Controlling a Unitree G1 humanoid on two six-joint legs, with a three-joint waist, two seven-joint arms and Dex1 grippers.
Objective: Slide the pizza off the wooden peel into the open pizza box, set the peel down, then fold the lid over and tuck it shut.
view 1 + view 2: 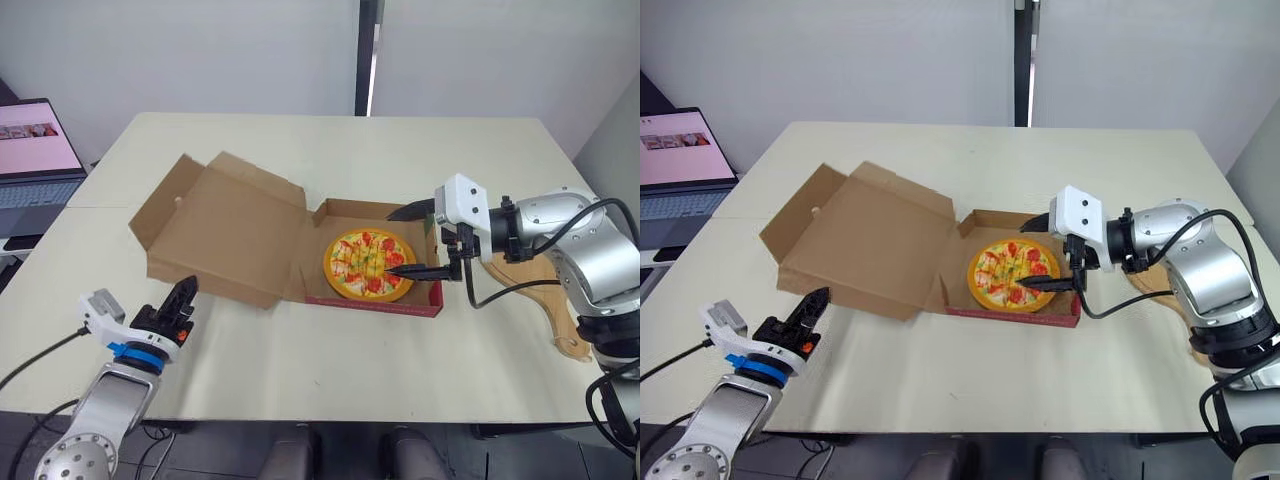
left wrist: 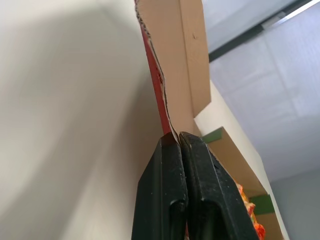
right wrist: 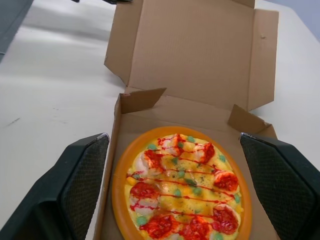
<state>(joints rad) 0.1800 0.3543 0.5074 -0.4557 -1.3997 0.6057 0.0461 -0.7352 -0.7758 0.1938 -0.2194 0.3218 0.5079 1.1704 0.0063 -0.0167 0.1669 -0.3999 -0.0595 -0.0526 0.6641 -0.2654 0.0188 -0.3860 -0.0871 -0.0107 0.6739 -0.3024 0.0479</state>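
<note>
The pizza (image 1: 368, 265), orange-rimmed with red and green toppings, lies inside the base of the open cardboard pizza box (image 1: 420, 305) at the table's middle. The box's lid (image 1: 220, 232) lies folded back flat to the left. My right gripper (image 1: 412, 242) is open at the box's right side, its fingers spread wide with one fingertip over the pizza's right rim; the right wrist view shows the pizza (image 3: 182, 182) between the fingers. The wooden peel (image 1: 555, 295) rests on the table beneath my right arm. My left gripper (image 1: 182, 300) is shut on the lid's near edge (image 2: 160, 95).
A laptop (image 1: 35, 160) with a lit screen stands off the table's left side. The table's front edge (image 1: 330, 418) runs well in front of the box. Bare tabletop lies behind the box and in front of it.
</note>
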